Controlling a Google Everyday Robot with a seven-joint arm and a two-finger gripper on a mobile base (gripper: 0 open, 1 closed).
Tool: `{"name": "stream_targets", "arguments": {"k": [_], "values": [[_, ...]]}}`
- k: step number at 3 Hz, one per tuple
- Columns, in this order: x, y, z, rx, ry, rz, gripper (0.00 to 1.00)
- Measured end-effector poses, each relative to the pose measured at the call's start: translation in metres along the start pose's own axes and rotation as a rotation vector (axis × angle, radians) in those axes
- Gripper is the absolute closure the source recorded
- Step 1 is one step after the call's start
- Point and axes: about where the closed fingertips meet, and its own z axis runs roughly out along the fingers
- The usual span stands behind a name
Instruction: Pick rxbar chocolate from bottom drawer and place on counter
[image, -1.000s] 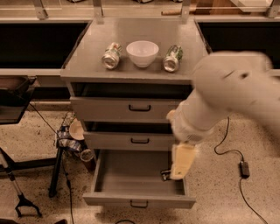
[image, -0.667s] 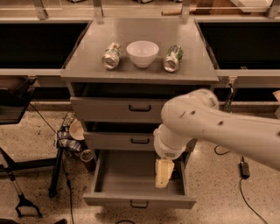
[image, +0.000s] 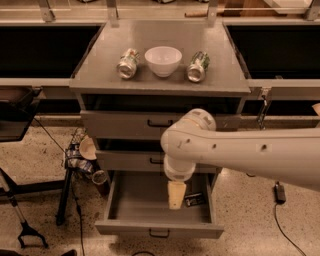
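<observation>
The bottom drawer (image: 160, 229) of the grey cabinet is pulled open. The rxbar chocolate (image: 194, 200), a small dark flat packet, lies on the drawer floor near the back right. My gripper (image: 176, 195) hangs from the white arm that reaches in from the right. It points down into the drawer, just left of the packet and apart from it. The counter (image: 165, 35) is the grey top of the cabinet.
On the counter stand a white bowl (image: 163, 60) and two lying cans (image: 128, 63) (image: 198, 66). The top drawer (image: 120, 124) and middle drawer (image: 130, 161) are closed. Clutter and a stand (image: 82, 157) sit left of the cabinet. A cable with a plug (image: 279, 192) lies on the floor at right.
My arm has swung left and the gripper has moved left over the open drawer. The dark packet now shows to its right.
</observation>
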Motion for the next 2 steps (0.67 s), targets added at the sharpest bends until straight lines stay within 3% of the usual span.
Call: {"name": "stream_targets", "arguments": {"k": [2], "values": [[-0.002,-0.006,0.016,-0.018,0.014,0.022,0.0]]}}
